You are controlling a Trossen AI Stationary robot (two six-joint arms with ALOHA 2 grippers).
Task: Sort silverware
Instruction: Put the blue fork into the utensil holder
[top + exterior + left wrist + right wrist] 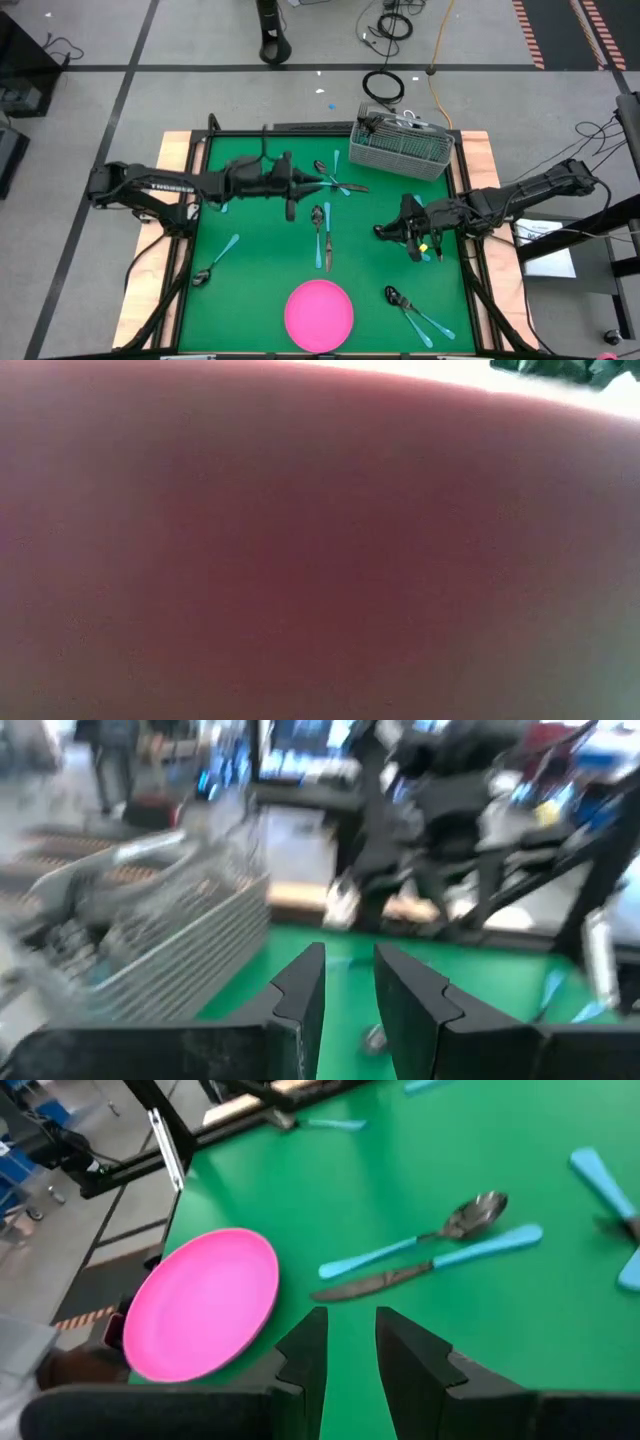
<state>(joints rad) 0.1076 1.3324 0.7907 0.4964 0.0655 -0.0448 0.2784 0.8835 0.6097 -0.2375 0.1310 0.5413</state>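
Note:
The silverware has dark metal heads and light-blue handles and lies scattered flat on the green mat. A spoon and a knife (pixel 321 236) lie side by side at the mat's middle, also the spoon (pixel 440 1235) and knife (pixel 430 1268) in the right wrist view. Crossed pieces (pixel 338 183) lie near the basket, just ahead of my left gripper (pixel 316 183) (pixel 348 982), which is open and holds nothing. My right gripper (pixel 383 232) (pixel 350 1342) hovers open at the mat's right, pointing toward the pair and the plate.
The grey wire-mesh basket (pixel 402 147) (pixel 150 930) stands at the mat's far right. The pink plate (pixel 319 314) (pixel 205 1300) sits at the near edge and fills the low view (pixel 300 560). More pieces lie near left (pixel 215 263) and near right (pixel 415 311).

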